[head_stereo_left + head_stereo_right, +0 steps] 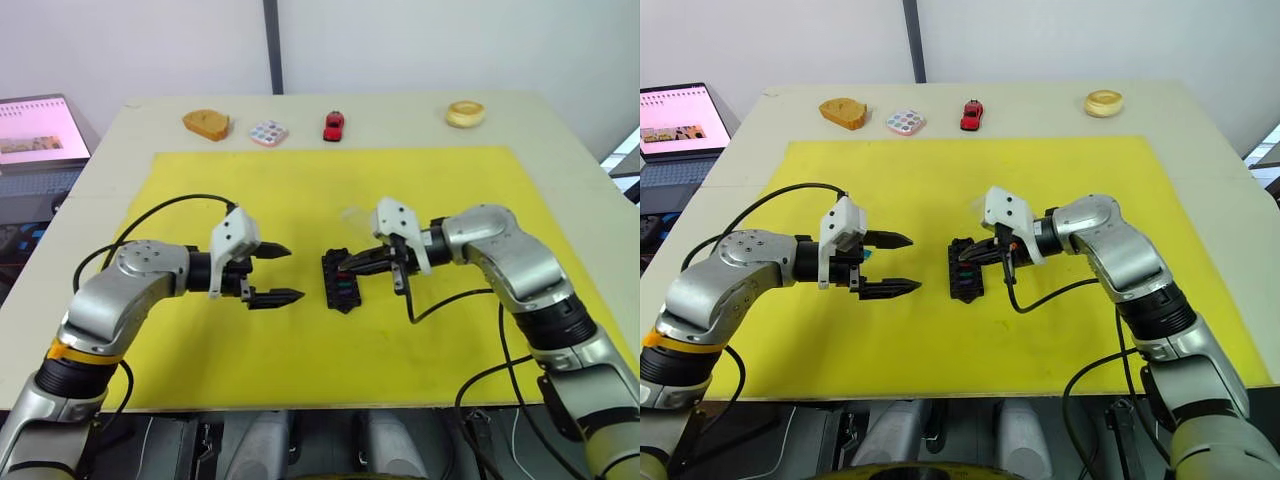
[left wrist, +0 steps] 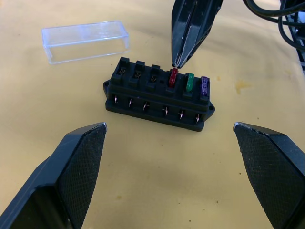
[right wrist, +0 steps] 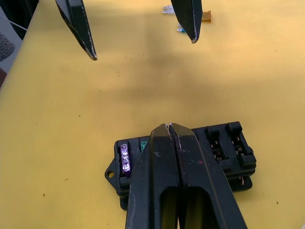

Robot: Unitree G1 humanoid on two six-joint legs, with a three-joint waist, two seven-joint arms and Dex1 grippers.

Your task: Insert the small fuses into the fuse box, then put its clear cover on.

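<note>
From the head views, the right hand [image 1: 350, 264] reaches inward with fingers pressed together over the fuse box [image 1: 340, 281] on the yellow mat [image 1: 330, 340] covering the tabletop [image 1: 560, 130]. The left hand [image 1: 278, 273] hovers beside, spread wide, empty. The left wrist view shows the red fuse [image 2: 173, 77] touching the right fingertips, with the clear cover [image 2: 86, 41] nearby.

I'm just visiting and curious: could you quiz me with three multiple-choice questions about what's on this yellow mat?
1. Where does the clear cover lie?
A. on the fuse box
B. on the mat beside the fuse box
C. in the left tool

2. How many fuses sit in the fuse box?
A. three
B. none
C. six

3. What state is the right tool in?
A. wide open
B. shut, tip on the red fuse
C. gripping the cover

Answers: B, it rests apart on the mat; A, red, green and purple; B, fingers pressed together.
</note>
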